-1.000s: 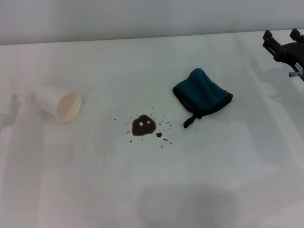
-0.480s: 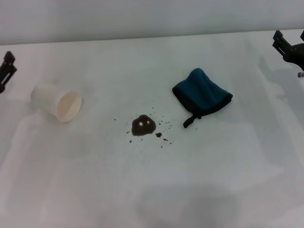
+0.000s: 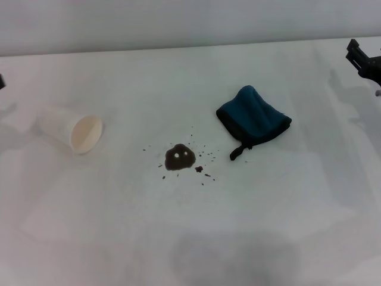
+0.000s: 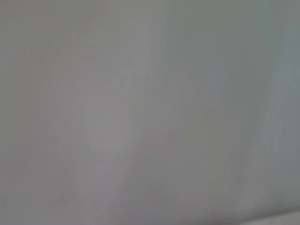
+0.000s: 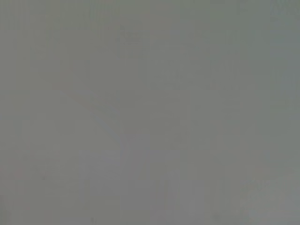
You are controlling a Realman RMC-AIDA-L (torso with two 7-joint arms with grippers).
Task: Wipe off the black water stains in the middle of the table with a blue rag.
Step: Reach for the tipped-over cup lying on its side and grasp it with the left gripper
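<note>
On our matte white bench [image 3: 178, 238], the glossy black water stains [image 3: 180, 158] sit mid-surface; the soft, crumpled blue rag [image 3: 254, 119] lies at their two o'clock. Our right tool [image 3: 364, 59] hovers at the far edge, its grip open and empty.

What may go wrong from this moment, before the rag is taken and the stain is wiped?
1. The blue rag lies bunched, its loop tag toward the black water stains; a pinch on the tag alone may let it slip.
2. Tiny specks ring the blob, so a wide stroke may smear them across the table.
3. The tipped paper cup lies to the robot's left of the stain; a long sweep that way may knock it.
</note>
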